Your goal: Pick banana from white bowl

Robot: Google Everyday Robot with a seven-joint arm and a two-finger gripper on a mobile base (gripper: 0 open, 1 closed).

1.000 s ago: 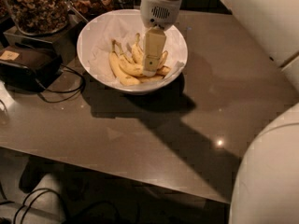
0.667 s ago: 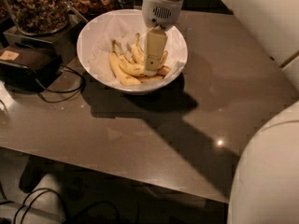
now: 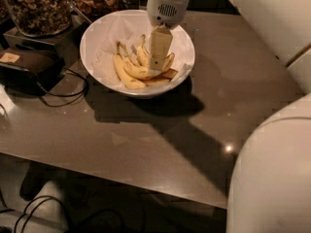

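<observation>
**Gripper over the bowl with the bananas**

The bowl (image 3: 90, 39) stands on the far part of the table (image 3: 160, 144). It is white, round and deep, and it has a white paper (image 3: 104, 52) inside. There is one bowl only.

The bananas (image 3: 127, 75) lie in the middle and right part of the bowl, on the paper. I count at least four, maybe five; they lie close together and partly over each other, so the exact number is not sure. Their long axes run mostly from the far-left side to the near-right side. The stems point to the far rim and the curved bodies come toward me. The most left one is the clearest: its stem is up at the far side and its other end is low near the front wall. One brownish piece at the right lies more across.

The gripper (image 3: 157, 62) comes down from above, nearly upright. Its beige end is over the bowl, at the middle of the bunch. If it touches the bananas or is still above them, I cannot tell. If it is open or closed on a banana, I cannot tell.

Behind the bowl at the left stand two jars (image 3: 39, 8) with nuts. One black box (image 3: 24, 64) with a cable (image 3: 65, 93) lies left of the bowl.
</observation>
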